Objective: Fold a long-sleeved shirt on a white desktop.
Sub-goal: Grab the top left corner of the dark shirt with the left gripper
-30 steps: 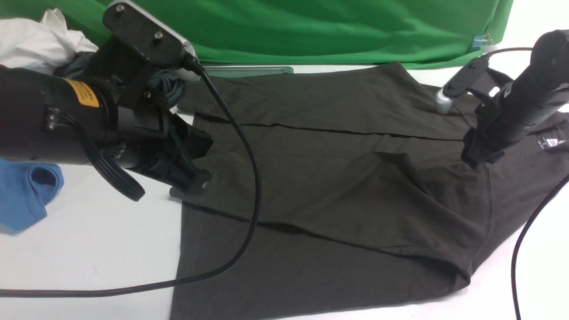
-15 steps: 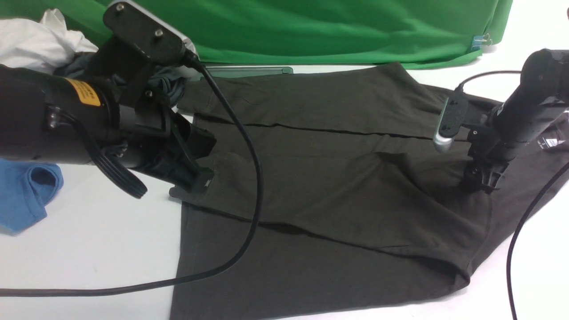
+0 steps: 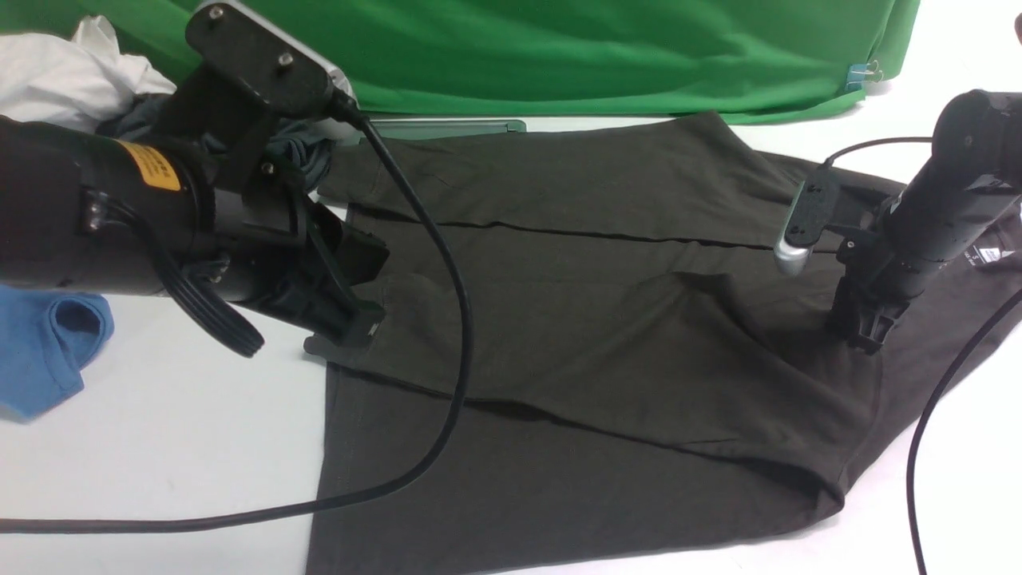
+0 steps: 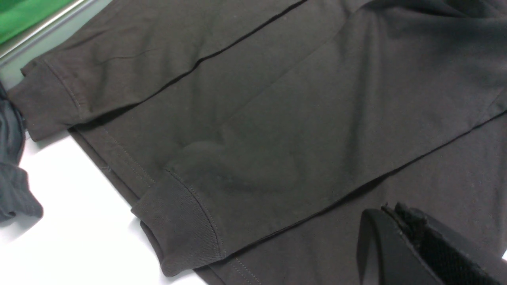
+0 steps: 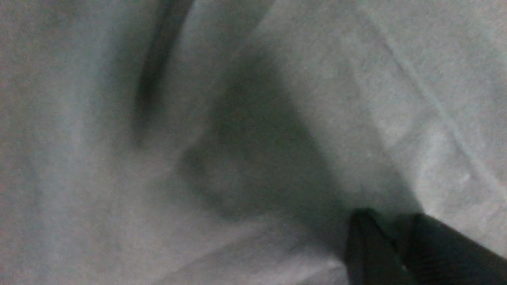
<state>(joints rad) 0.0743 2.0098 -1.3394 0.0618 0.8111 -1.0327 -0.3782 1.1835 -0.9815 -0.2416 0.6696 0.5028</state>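
Note:
The long-sleeved shirt lies spread on the white desktop, dark brown-black, with both sleeves laid across its body. Its small label shows at the far right. My left gripper is shut and holds nothing; it hovers well above the near sleeve's cuff, and its tips press together. My right gripper points down near the shirt's shoulder. Its jaws are closing on a small tent of the fabric.
A blue shirt lies at the left edge. White cloth and a dark grey-teal garment are at the back left. The green backdrop stands behind the grey hatch. Black cables trail over the shirt.
My right gripper has come down onto the shirt near the shoulder, turned at the wrist, and is closing its jaws on the fabric. The left arm has stayed put.

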